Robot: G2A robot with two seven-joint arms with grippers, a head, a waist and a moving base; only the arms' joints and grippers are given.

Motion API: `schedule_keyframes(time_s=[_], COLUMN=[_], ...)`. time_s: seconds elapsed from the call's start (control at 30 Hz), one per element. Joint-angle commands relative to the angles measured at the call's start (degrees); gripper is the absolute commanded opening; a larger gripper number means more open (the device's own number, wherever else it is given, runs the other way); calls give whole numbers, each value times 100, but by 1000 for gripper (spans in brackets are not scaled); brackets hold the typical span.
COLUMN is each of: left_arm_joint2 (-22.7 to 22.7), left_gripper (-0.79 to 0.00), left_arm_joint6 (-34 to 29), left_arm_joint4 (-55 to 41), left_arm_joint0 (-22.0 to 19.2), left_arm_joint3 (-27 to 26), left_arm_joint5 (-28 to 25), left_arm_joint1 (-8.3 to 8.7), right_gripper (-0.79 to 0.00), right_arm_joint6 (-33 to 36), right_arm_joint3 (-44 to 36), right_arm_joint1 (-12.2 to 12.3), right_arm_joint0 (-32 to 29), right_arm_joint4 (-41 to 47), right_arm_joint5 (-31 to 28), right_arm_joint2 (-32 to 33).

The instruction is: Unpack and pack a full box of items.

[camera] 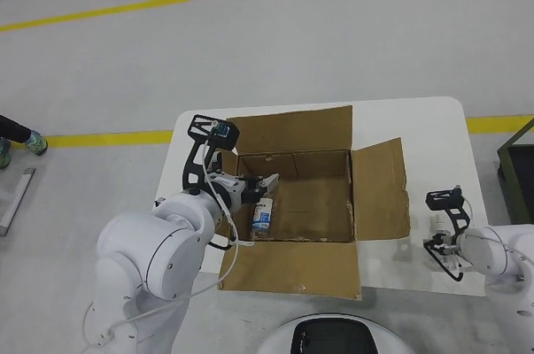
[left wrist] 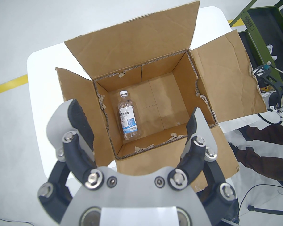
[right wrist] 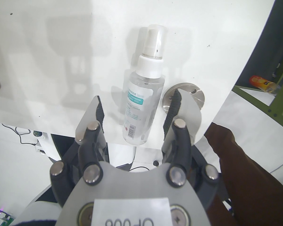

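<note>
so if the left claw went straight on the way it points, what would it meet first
Probably the clear bottle lying on the floor of the cardboard box: the open left claw points down into the box, roughly at it. Depth is unclear.

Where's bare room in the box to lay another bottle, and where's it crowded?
Free: the box floor from the bottle across to the opposite wall. Crowded: the strip along the near wall where that bottle lies, by the open left gripper.

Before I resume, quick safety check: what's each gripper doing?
Left gripper: open, empty, above the box.
Right gripper: open over the spray bottle, not gripping.
</note>
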Motion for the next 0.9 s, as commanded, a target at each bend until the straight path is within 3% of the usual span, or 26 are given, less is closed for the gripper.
schedule_keyframes(time_s=[0.0, 0.17, 0.3, 0.5, 0.67, 0.73, 0.77, 0.8, 0.87], left_arm_joint2=[0, 0, 0, 0, 0, 0, 0, 0, -11], left_gripper=[0, 0, 0, 0, 0, 0, 0, 0, 0], left_arm_joint6=[0, 0, 0, 0, 0, 0, 0, 0, 110], left_arm_joint4=[0, 0, 0, 0, 0, 0, 0, 0, 4], left_arm_joint0=[0, 0, 0, 0, 0, 0, 0, 0, 44], left_arm_joint3=[0, 0, 0, 0, 0, 0, 0, 0, 7], left_arm_joint5=[0, 0, 0, 0, 0, 0, 0, 0, -11], left_arm_joint1=[0, 0, 0, 0, 0, 0, 0, 0, 2], right_gripper=[-397, -391, -305, -351, -434, -563, -711, -785, -785], right_arm_joint6=[-9, -37, -62, -113, -154, -163, -175, -199, -260], right_arm_joint3=[27, 109, 173, 280, 324, 341, 344, 346, 331], right_arm_joint1=[3, 12, 18, 29, 39, 45, 47, 48, 46], right_arm_joint0=[5, 15, 23, 34, 41, 46, 49, 53, 80], right_arm_joint4=[6, -11, -14, -13, -4, -27, -34, -28, 150], right_arm_joint5=[3, 30, 45, 58, 55, 43, 46, 70, 156], right_arm_joint2=[-18, -83, -128, -178, -201, -211, -214, -208, -134])
